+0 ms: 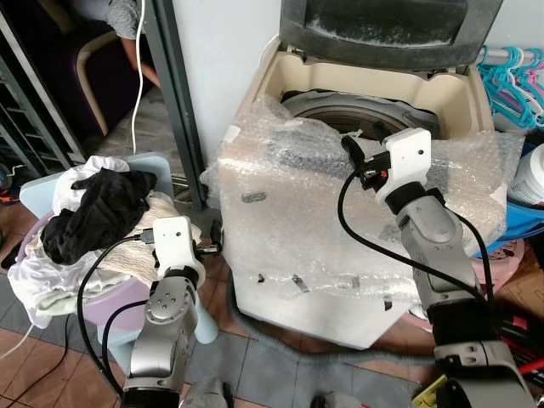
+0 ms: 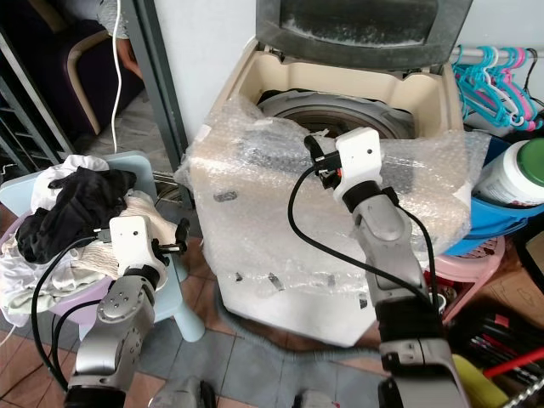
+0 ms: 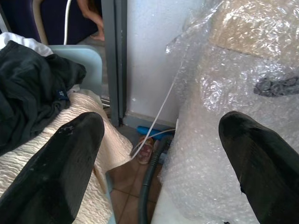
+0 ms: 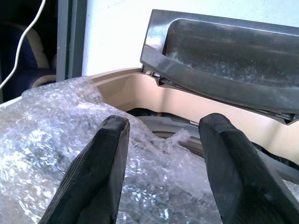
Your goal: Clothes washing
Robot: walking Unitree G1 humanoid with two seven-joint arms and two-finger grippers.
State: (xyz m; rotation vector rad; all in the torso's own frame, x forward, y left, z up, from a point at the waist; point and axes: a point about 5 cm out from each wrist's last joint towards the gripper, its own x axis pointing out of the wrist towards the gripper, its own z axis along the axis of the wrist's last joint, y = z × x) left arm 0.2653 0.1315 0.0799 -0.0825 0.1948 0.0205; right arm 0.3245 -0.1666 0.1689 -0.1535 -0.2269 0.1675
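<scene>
Washing machine (image 1: 357,110): top loader, lid raised, front wrapped in bubble wrap (image 1: 323,246)
Clothes (image 1: 93,212): heaped in basin (image 1: 110,299) left of machine
Right gripper (image 4: 161,140): above drum rim, fingers parted, empty
Left gripper (image 3: 161,154): between clothes and machine, spread wide, empty

Even daylight, sharp head views.
Bubble wrap (image 1: 340,221) below the right pincer (image 4: 161,154) glints with glare; the doorway beyond the left pincer (image 3: 159,154) stays dark; nearby fingers (image 3: 56,172) appear soft.
</scene>
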